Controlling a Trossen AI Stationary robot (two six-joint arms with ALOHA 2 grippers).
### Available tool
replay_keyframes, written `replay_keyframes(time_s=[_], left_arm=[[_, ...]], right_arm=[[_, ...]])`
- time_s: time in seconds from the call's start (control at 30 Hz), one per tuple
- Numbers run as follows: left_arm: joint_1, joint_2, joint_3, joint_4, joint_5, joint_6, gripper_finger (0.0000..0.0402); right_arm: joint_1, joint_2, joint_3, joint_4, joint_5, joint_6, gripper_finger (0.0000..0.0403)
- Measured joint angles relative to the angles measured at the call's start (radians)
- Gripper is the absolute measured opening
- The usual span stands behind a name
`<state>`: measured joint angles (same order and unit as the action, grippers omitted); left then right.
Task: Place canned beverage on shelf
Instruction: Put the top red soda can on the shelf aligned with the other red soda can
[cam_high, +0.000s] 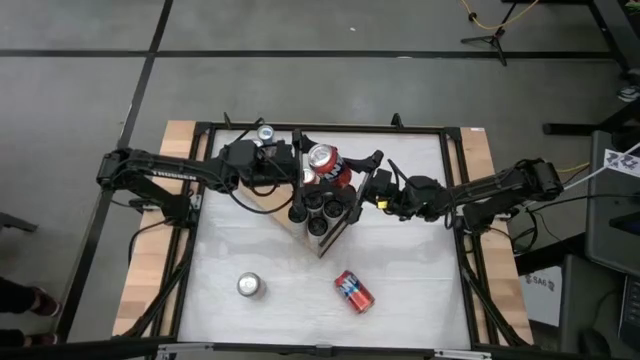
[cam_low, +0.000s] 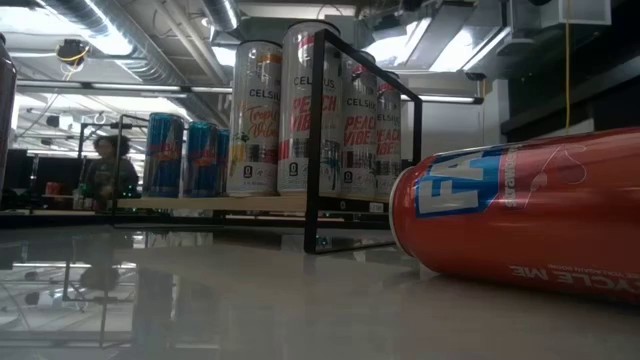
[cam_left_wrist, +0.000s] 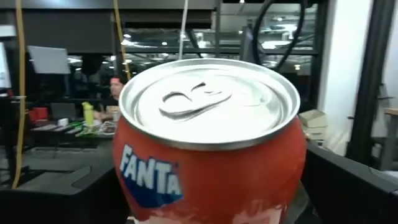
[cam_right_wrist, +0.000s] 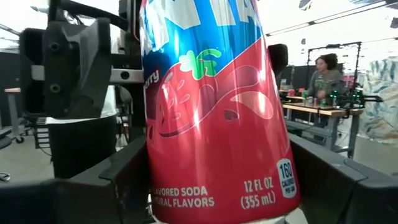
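Observation:
A red Fanta can hangs upright above the shelf, a light-wood board on a black wire frame that carries several tall cans. My right gripper comes in from the table's right and is shut on the can. My left gripper faces it from the left and is open. In the left wrist view the can's silver top fills the picture between the dark fingers. My right gripper pinches the can's lower part between its two fingers, one on each side of the wall. The fingers come nearly level from the table's right. The can stands upright in the hold, lifted clear. My left gripper's fingers flank the can; whether they touch it I cannot tell.
A second red can lies on its side on the white tabletop near the front, large in the low view. A silver-topped can stands front left, and another behind the left arm. A person sits in the room beyond.

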<state>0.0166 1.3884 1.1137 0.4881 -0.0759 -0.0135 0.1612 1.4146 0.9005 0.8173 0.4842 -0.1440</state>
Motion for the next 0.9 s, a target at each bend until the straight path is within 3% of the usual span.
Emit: replay_keyframes(time_s=[0.9], left_arm=[[0.000, 0.000, 0.000, 0.000, -0.152, -0.076, 0.0396]], right_arm=[[-0.006, 0.005, 0.000, 0.005, 0.115, -0.022, 0.0308]])
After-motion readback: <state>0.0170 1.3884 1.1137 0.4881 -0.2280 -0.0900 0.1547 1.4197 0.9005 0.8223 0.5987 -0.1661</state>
